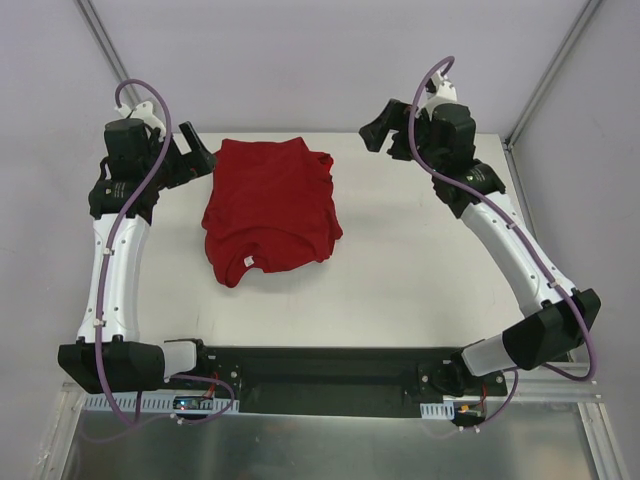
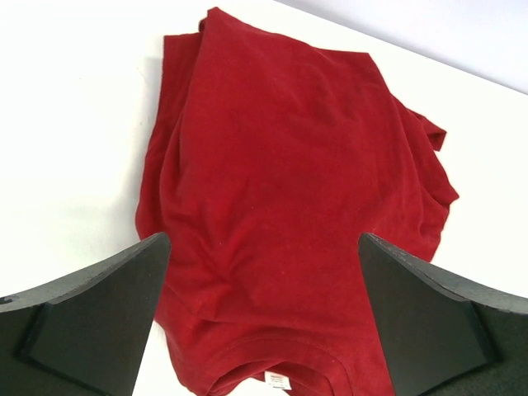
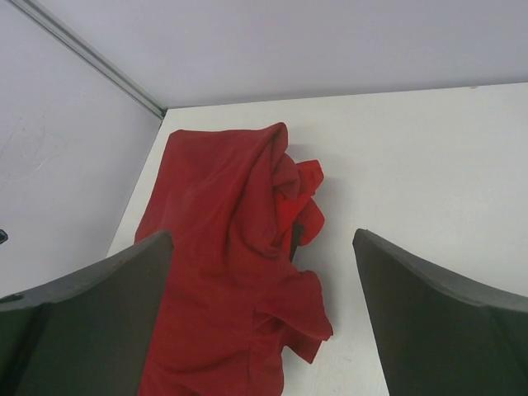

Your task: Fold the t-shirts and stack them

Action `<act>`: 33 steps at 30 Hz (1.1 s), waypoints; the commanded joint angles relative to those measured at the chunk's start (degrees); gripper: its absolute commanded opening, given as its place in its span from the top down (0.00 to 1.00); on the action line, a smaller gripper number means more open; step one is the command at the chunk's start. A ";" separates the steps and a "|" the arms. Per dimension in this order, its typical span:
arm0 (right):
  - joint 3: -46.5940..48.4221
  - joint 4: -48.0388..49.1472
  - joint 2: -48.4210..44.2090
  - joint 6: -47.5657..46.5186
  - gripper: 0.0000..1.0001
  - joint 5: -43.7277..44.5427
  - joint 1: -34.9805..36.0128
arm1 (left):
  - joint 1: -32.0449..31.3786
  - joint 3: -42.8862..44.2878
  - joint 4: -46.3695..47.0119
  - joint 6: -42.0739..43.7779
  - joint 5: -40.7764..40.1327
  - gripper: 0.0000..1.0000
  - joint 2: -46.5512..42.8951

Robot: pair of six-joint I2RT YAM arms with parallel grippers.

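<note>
I see a deep-red t-shirt (image 1: 270,210) lying in a loose heap on the white surface (image 1: 430,270), left of centre and toward the far edge. It's roughly folded, not flat. The neck end faces the arm bases, and the white neck label (image 1: 248,262) shows there. Cloth on its right side is bunched and rumpled, and I can't tell if the heap is one shirt or more than one.

The left claw (image 1: 192,158) sits just beside the heap's far-left corner, jaws apart, nothing between them. It doesn't touch the cloth but hangs well above it. In the left wrist view both dark fingers (image 2: 91,322) are wide apart with the shirt filling the gap beneath; the label is at the bottom edge, wholly in view.

The right claw (image 1: 378,128) is up by the far edge, right of the heap and apart from it, jaws spread, empty. In the right wrist view the crumpled edge runs down between its fingers (image 3: 437,313), and the frame cuts off the lower end of the heap. Sleeves are hard to make out in the folds
</note>
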 commanded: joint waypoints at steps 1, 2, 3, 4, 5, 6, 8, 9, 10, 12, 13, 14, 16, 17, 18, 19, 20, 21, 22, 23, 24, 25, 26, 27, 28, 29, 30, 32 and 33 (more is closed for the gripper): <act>2.56 2.92 -0.34 -1.29 0.04 0.89 0.45 | 0.34 1.37 1.31 1.43 -2.52 0.01 -2.12; 2.65 2.93 -0.25 -2.07 0.04 0.98 0.36 | 0.34 1.20 1.23 1.52 -2.43 0.01 -2.03; 2.74 2.93 -0.17 -2.34 0.04 1.33 0.36 | 0.34 1.28 1.40 1.69 -2.78 0.01 -2.12; 2.74 3.10 -0.16 -2.43 0.04 1.60 0.36 | 0.34 1.20 1.23 1.87 -3.13 0.01 -1.68; 2.56 3.19 0.10 -2.78 0.04 1.86 0.36 | 0.34 1.55 1.23 2.13 -3.48 0.01 -1.50; 2.74 3.45 0.62 -3.13 0.04 2.04 0.45 | 0.34 1.64 1.31 1.96 -3.40 0.01 -1.24; 2.56 3.19 0.89 -3.49 0.04 2.21 0.45 | 0.34 1.64 1.40 1.08 -2.96 0.01 -1.33; 2.04 3.19 0.72 -3.14 0.04 2.56 0.54 | 0.34 1.72 1.49 0.73 -2.52 0.01 -1.41; 1.86 3.19 0.63 -3.05 0.04 2.57 0.54 | 0.25 1.72 1.49 0.73 -1.56 0.01 -1.33; 1.69 3.19 0.63 -2.96 0.04 2.57 0.80 | 0.34 1.55 1.58 0.99 -0.59 0.01 -1.33; 1.60 3.10 0.71 -2.61 0.04 2.57 0.80 | 0.34 1.55 1.75 0.73 -0.67 0.01 -1.41; 1.60 2.93 1.06 -2.26 0.04 2.57 0.89 | 0.43 1.46 2.10 -0.40 -2.32 0.01 -1.68; 2.21 1.35 2.03 -0.41 0.04 2.57 0.80 | 0.34 -0.45 2.98 -9.44 -8.37 0.01 -3.87; 2.30 1.00 2.29 -0.32 0.04 1.96 0.80 | 0.34 -2.21 3.51 -12.25 -11.10 0.01 -5.09; 2.21 0.73 2.21 -0.06 0.04 0.38 0.80 | 0.34 -4.23 5.08 -15.76 -12.00 0.01 -7.89; 1.52 0.73 1.69 0.29 0.04 0.11 0.89 | 0.34 -8.34 6.31 -15.88 -12.01 0.01 -9.22; 0.99 0.64 1.25 0.21 0.04 0.11 0.89 | 0.34 -10.64 8.15 -15.10 -9.75 0.01 -10.72; 0.55 0.64 0.72 -0.14 0.04 0.80 0.89 | 0.34 -12.76 12.08 -11.87 -7.37 0.01 -13.08; -0.50 0.73 0.28 -0.58 0.04 1.24 0.80 | 0.34 -16.61 13.43 -10.80 -5.35 0.01 -14.06; -1.03 0.64 -0.07 -0.76 0.04 2.21 0.89 | 0.34 -17.86 13.79 -11.31 -4.81 0.01 -14.94; -1.48 0.21 0.18 -0.67 0.04 2.30 0.80 | 0.34 -18.57 13.88 -11.75 -4.63 0.01 -15.38; -1.48 -0.67 0.62 -0.67 0.04 1.69 0.80 | 0.34 -19.80 13.88 -11.75 -3.84 0.01 -15.74; -0.26 -3.55 2.02 -1.37 0.04 -0.57 0.80 | 0.34 -20.33 13.88 -11.49 -2.97 0.01 -16.00; 0.36 -5.14 2.47 -1.29 0.04 -1.21 0.89 | 0.25 -20.86 13.88 -11.23 -1.04 0.01 -16.61; 0.63 -6.20 2.82 -1.38 0.04 -1.82 0.89 | 0.25 -21.82 13.88 -11.14 -0.85 0.01 -16.88; -0.24 -6.65 2.56 -1.81 0.04 -2.87 1.06 | 0.25 -22.26 13.88 -10.70 -0.24 0.01 -17.14; -0.86 -6.48 2.39 -2.25 0.04 -2.88 0.98 | 0.25 -22.62 13.88 -10.35 1.77 0.01 -17.50; -2.18 -6.65 1.95 -3.22 0.04 -3.14 1.06 | 0.25 -23.67 13.79 -10.61 3.80 0.01 -17.59; -2.18 -7.61 2.38 -4.09 0.04 -3.32 0.98 | 0.25 -23.94 13.62 -10.96 4.68 0.01 -17.41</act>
